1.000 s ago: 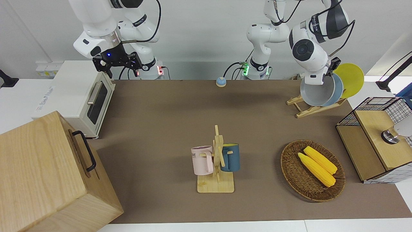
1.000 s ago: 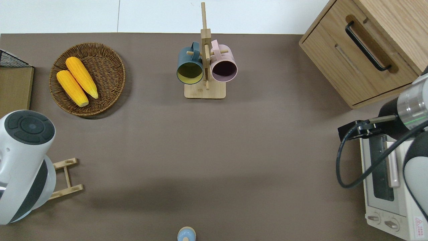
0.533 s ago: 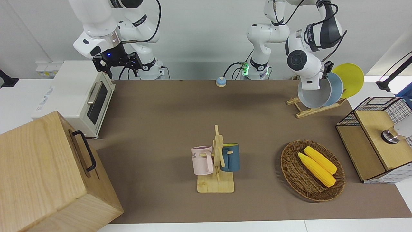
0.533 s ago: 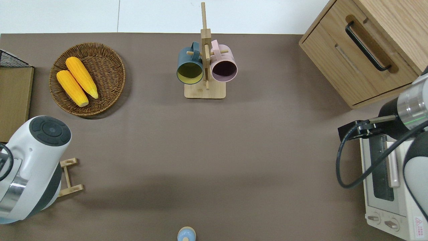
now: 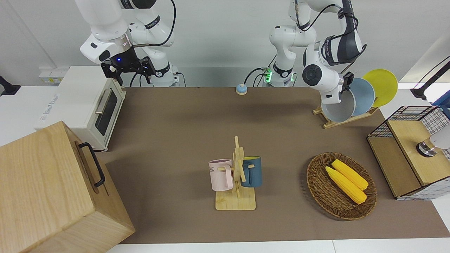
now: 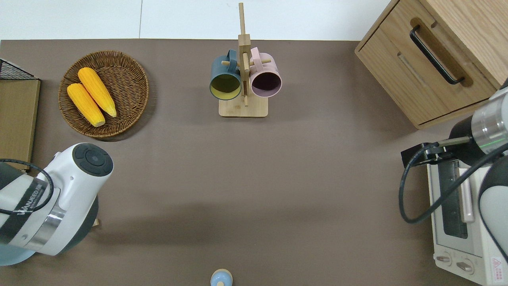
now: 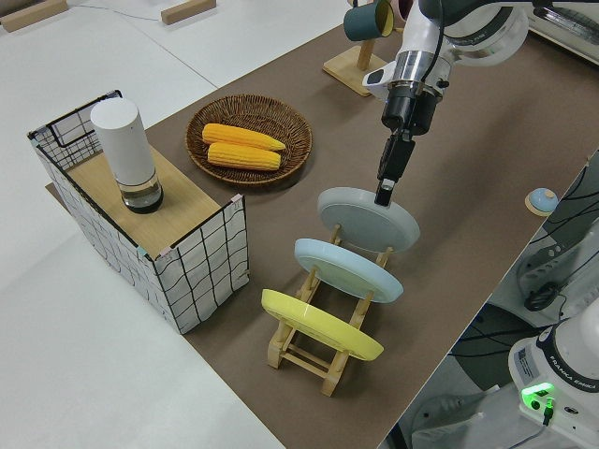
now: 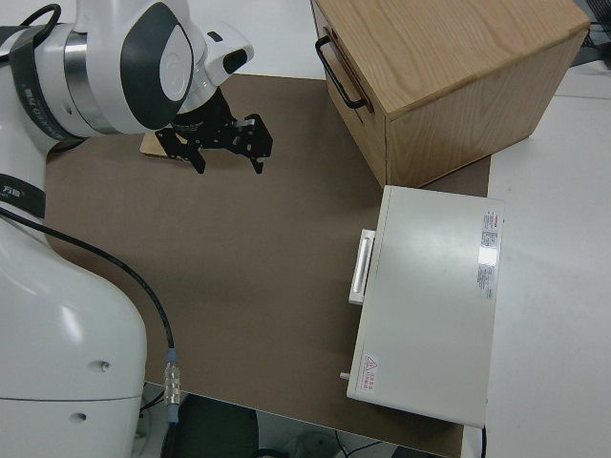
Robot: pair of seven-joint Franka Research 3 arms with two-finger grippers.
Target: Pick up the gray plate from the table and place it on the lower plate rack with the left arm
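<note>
The table (image 5: 182, 116), covered by a brown mat, carries everything here. At the right arm's end sit a wooden cabinet (image 5: 52, 189) with a black handle and a white toaster oven (image 5: 84, 105); the right arm is parked, its gripper (image 8: 226, 143) with the fingers spread apart. At the left arm's end stands a wire-sided box (image 7: 140, 224) with a white cylinder on top, and beside it a wicker basket (image 5: 341, 186) holding two ears of corn (image 5: 346, 180). A wooden mug stand (image 5: 236, 179) with a pink and a blue mug stands mid-table, farther from the robots.

The left arm (image 5: 330, 52) reaches down to the lower plate rack (image 7: 323, 351), which lies near the robots at that arm's end of the table. Three plates stand on edge in a row along the rack's rails, each leaning: the yellow plate (image 7: 318, 323), the light blue plate (image 7: 348, 268), and the gray plate (image 7: 367, 220), which is the one nearest mid-table. Its face is tilted upward and turned toward the middle of the table, its flat side set across the rails. The left gripper (image 7: 384, 192) has its fingers closed on the top rim of the gray plate, whose lower edge is down at the rack.

A small blue bell (image 5: 241, 89) sits close to the robots.
</note>
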